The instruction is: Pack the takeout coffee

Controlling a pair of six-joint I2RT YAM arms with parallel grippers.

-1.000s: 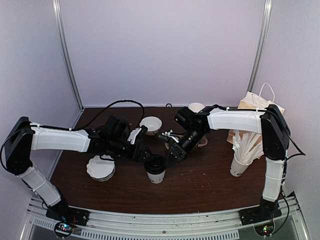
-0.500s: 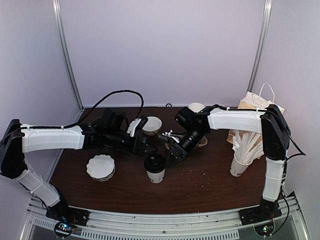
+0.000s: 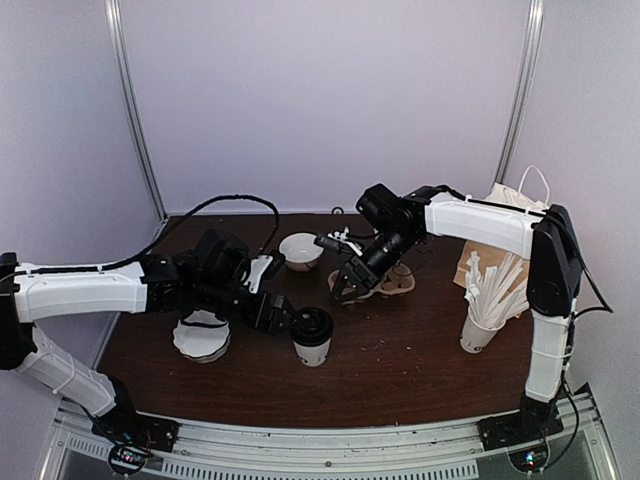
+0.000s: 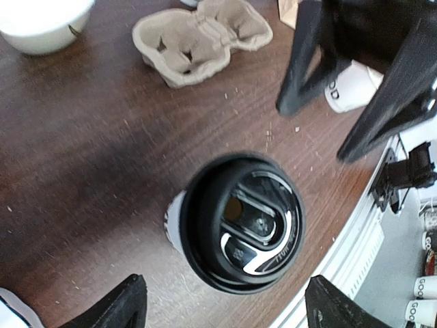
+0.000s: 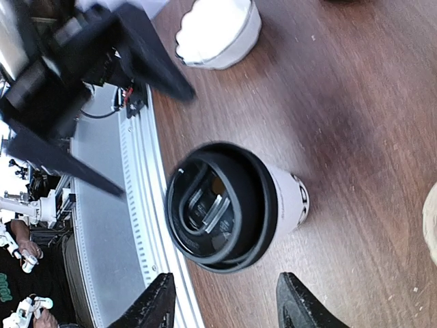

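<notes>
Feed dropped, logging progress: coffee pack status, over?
Left fingers open beside coffee cup, no grip. Right fingers open, empty, hovering by carrier. Cup upright, lid on, nothing blocking it.

Ahead of the left pincer [image 4: 229,307], whose fingers [image 4: 116,307] the bottom edge cuts short, the takeout coffee [image 4: 176,229] hides most of its wall under the black lid [image 4: 242,222]; the lid's lettering is too blurred to read; beyond it the right pincer [image 4: 317,131] is a dark smear, half covering a white cup [image 4: 358,78]; ahead-left, a white bowl [image 4: 41,24] is cropped.
</notes>
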